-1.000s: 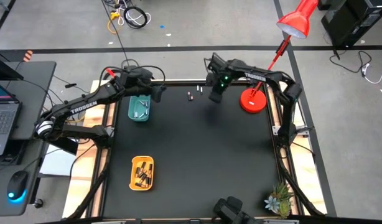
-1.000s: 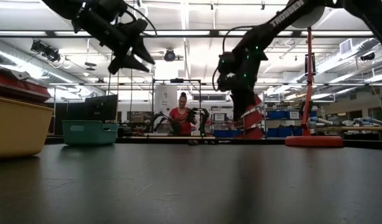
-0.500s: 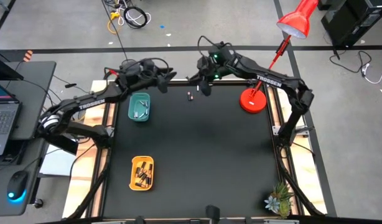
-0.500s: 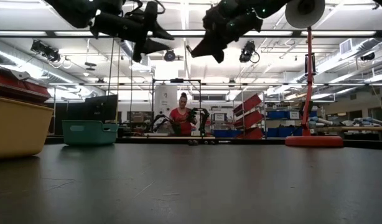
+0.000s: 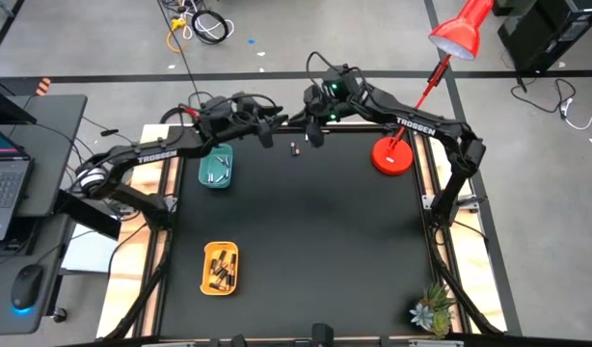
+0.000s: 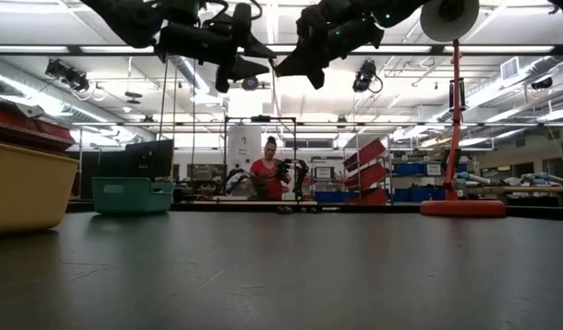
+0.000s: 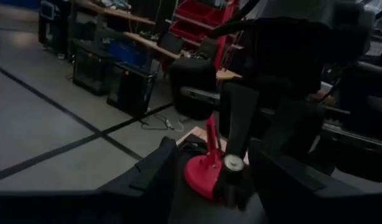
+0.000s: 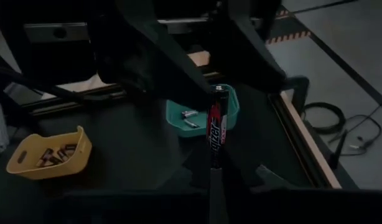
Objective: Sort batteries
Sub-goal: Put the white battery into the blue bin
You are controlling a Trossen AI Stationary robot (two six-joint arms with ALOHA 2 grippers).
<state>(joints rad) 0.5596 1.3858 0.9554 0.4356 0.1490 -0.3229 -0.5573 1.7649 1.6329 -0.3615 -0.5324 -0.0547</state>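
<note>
My right gripper (image 5: 302, 129) (image 8: 216, 171) hangs high over the table's far edge, shut on a black-and-red battery (image 8: 217, 121). My left gripper (image 5: 275, 128) (image 7: 211, 169) is open and level and faces it. Its fingers stand on either side of the battery's silver end (image 7: 233, 163) and do not touch it. At least three loose batteries (image 5: 295, 147) lie on the black table below. The teal tray (image 5: 216, 166) holds whitish batteries (image 8: 190, 118), and the yellow tray (image 5: 220, 268) holds dark ones. My right gripper pinches the battery's lower end (image 8: 214, 158) between its two fingertips. The battery lies along the fingers and sticks out past them toward my left gripper. It is lifted well clear of the table.
A red desk lamp stands with its base (image 5: 391, 155) on the table's far right corner. A small plant (image 5: 431, 310) sits at the near right corner. A person (image 6: 268, 174) sits in the room beyond the far edge.
My right gripper has risen from the table's far edge with the battery. It has tipped up from pointing down and swung left toward my left gripper, then slowed. My left gripper has moved right from over the teal tray toward it and levelled out.
</note>
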